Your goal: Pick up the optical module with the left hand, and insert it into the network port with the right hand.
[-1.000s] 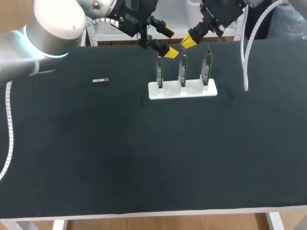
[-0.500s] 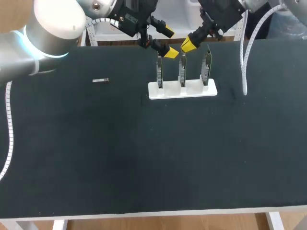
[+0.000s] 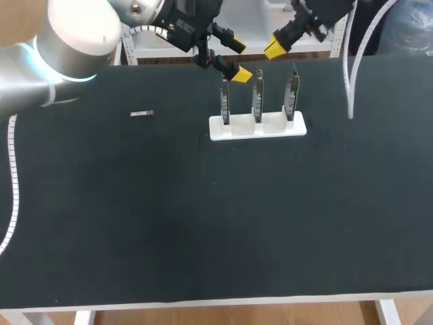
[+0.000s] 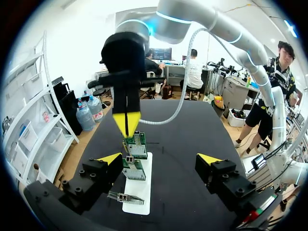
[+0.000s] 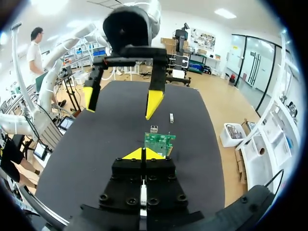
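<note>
The optical module lies flat and alone on the black counter, well apart from the white holder, on the left arm's side of it. It also shows from the right wrist, small and far beyond the boards. Three circuit boards stand upright in the holder. The network port itself is too small to pick out from above.

The left arm hangs its jaws wide open over the far edge of the counter, near the holder's leftmost board, with nothing between the yellow tips. The right arm holds its jaws closed tip to tip, above and behind the holder, and nothing shows between them.

No step of the task looks done: the module is not yet picked up.

The module looks like a short, stiff metal bar, likely light and smooth-sided, so it may slip or spin under an off-centre pinch. The safest hold is probably across its two long sides near one end, leaving the rest free for the right jaws to take. The connector contacts are likely delicate and best left untouched.
</note>
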Action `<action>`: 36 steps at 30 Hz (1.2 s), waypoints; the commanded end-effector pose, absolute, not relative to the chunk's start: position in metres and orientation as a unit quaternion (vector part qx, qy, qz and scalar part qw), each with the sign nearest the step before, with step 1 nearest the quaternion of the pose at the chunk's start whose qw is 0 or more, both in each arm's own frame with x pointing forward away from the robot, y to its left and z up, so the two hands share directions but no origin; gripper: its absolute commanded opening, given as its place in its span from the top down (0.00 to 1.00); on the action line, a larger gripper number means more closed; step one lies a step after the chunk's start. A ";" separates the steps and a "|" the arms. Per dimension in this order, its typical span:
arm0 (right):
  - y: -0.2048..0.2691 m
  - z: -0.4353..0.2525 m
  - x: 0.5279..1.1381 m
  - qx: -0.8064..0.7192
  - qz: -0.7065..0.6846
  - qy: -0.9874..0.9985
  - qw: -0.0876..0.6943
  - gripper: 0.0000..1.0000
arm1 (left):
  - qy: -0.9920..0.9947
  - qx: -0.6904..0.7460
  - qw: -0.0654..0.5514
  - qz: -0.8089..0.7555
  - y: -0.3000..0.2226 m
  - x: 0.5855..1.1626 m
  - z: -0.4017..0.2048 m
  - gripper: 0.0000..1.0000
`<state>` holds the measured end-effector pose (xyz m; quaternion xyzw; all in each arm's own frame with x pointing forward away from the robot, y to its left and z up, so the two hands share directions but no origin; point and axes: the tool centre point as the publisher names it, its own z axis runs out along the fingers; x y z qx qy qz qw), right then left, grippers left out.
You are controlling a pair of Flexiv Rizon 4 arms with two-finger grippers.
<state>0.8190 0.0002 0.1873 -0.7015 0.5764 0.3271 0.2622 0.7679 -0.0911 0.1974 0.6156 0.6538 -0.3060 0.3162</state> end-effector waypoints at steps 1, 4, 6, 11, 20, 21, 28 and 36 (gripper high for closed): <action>-0.018 0.196 0.802 -0.695 0.317 0.584 0.274 1.00 | 0.656 0.615 0.316 -0.304 -0.092 0.767 0.198 0.00; -0.035 0.193 0.795 -0.689 0.316 0.593 0.273 1.00 | 0.656 0.615 0.316 -0.304 -0.092 0.767 0.198 0.00; -0.047 0.189 0.791 -0.681 0.317 0.601 0.271 1.00 | 0.656 0.615 0.316 -0.304 -0.092 0.767 0.198 0.00; -0.072 0.179 0.794 -0.674 0.334 0.603 0.267 1.00 | 0.656 0.615 0.316 -0.304 -0.092 0.767 0.198 0.00; -0.089 0.172 0.804 -0.704 0.344 0.574 0.237 1.00 | 0.656 0.615 0.316 -0.304 -0.092 0.767 0.198 0.00; -0.091 0.172 0.806 -0.705 0.345 0.571 0.241 1.00 | 0.656 0.615 0.316 -0.304 -0.092 0.767 0.198 0.00; -0.111 0.176 0.819 -0.710 0.346 0.558 0.253 1.00 | 0.656 0.615 0.316 -0.304 -0.092 0.767 0.198 0.00; -0.112 0.176 0.821 -0.707 0.353 0.560 0.248 0.00 | 0.656 0.615 0.316 -0.304 -0.092 0.767 0.198 0.00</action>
